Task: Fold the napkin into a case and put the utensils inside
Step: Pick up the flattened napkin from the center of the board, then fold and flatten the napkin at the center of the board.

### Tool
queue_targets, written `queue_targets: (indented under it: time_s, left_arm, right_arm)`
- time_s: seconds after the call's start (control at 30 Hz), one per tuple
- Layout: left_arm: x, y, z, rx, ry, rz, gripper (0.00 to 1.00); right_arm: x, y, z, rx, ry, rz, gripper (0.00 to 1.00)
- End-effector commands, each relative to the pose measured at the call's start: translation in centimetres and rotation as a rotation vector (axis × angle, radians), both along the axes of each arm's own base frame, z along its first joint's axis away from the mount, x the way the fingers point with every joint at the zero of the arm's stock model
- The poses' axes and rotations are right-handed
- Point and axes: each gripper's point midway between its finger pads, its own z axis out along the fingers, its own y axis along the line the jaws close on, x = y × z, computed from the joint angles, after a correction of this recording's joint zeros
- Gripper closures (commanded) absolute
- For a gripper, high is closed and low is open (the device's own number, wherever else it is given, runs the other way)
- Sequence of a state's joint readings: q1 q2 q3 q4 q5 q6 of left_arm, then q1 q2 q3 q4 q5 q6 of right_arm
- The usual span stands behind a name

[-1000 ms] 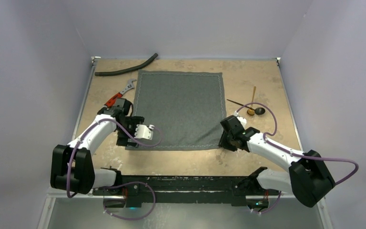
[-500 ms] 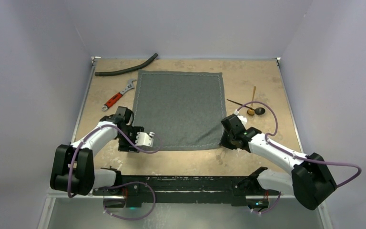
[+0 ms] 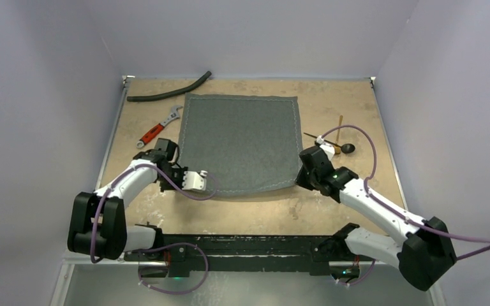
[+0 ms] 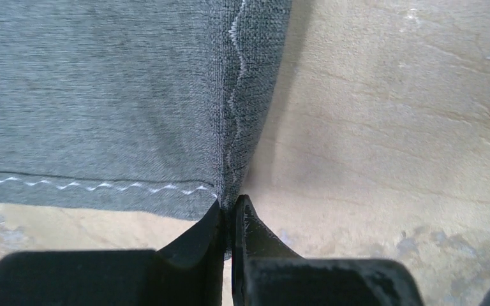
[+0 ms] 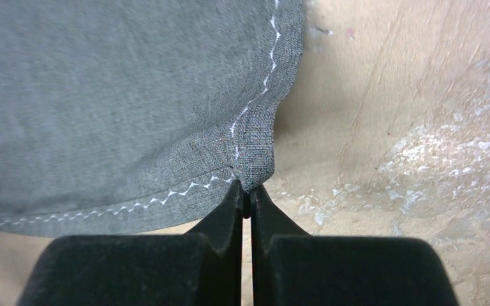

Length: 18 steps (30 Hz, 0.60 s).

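Pinching near corners of the napkin (image 3: 239, 143)
Left end effector (image 4: 231, 213) and right end effector (image 5: 247, 197) clamp soft, probably limp cloth at its hem.

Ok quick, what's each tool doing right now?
Left tool: closed, pinching the napkin at its near left corner.
Right tool: closed, pinching the napkin at its near right corner.

The grey napkin (image 3: 239, 140) is lying spread across the middle of the bench (image 3: 332, 102), its near edge bowing between the arms. The left fingers (image 3: 177, 186) are sitting at its near left corner and the right fingers (image 3: 300, 181) at its near right corner. The utensils (image 3: 348, 148) are lying toward the right edge. A wrench (image 3: 159, 127) and a hose (image 3: 169, 92) are lying near the far left corner.
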<state>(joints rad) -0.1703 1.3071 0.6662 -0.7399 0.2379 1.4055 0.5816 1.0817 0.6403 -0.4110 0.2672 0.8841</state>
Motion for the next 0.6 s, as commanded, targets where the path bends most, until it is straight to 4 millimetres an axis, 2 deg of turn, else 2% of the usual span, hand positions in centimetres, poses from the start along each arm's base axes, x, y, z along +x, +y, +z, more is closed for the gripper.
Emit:
queue_targets:
  time_s: [0.0, 0.13, 0.33, 0.57]
  left_arm:
    - [0.4, -1.6, 4.3, -0.092, -0.010, -0.031, 1.00]
    - [-0.4, -2.6, 7.1, -0.152, -0.056, -0.070, 1.00]
    - [-3.6, -2.5, 8.8, -0.165, -0.033, -0.112, 1.00]
    - [-5.1, -2.1, 11.9, -0.159, -0.069, -0.138, 1.00]
  right_arm:
    - [0.2, -0.5, 3.4, 0.003, -0.078, 0.006, 1.00]
    - [-1.6, 0.4, 5.1, 0.068, -0.080, 0.042, 1.00]
    - [-4.8, 2.0, 6.9, 0.093, -0.028, 0.100, 1.00]
    - [-6.3, 1.3, 9.3, 0.073, -0.015, 0.084, 1.00]
